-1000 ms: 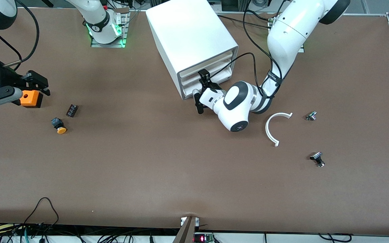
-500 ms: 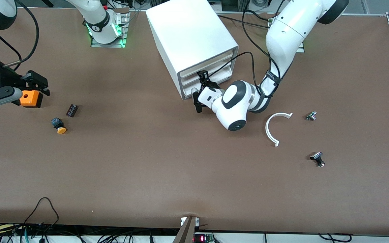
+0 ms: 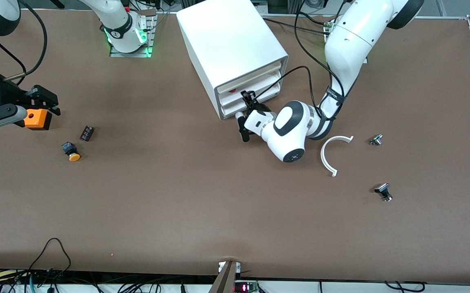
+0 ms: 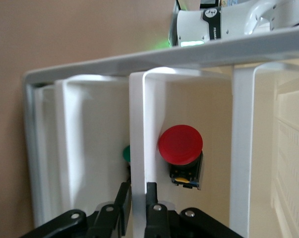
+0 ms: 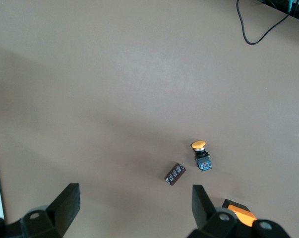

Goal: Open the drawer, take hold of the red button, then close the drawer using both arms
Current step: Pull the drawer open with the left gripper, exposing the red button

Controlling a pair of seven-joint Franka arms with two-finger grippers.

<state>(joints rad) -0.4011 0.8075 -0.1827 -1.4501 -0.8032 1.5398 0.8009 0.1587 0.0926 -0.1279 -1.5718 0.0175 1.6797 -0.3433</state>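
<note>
The white cabinet [image 3: 227, 36] stands near the arms' bases. My left gripper [image 3: 248, 99] is shut on the front lip of a drawer [image 4: 139, 124], by the look of it the middle one of the three, which is slid a little way out. The left wrist view shows the gripper [image 4: 138, 191] with one finger on each side of that lip. The red-capped button [image 4: 180, 145] sits in this drawer just inside the lip, and its red cap shows in the front view [image 3: 232, 90]. My right gripper [image 3: 47, 101] waits open and empty at the right arm's end, also seen in its wrist view [image 5: 134, 213].
An orange box [image 3: 37, 119], a dark block [image 3: 87, 133] and an orange-capped button [image 3: 72, 152] lie below the right gripper. A white curved piece [image 3: 327, 165] and two small metal parts [image 3: 376, 139] [image 3: 383, 191] lie toward the left arm's end. A green thing [image 4: 126, 153] shows in the neighbouring drawer.
The left gripper has drawn back from the cabinet with the drawer lip in it. The drawer has slid out a little and the red cap now shows. The right arm has not moved.
</note>
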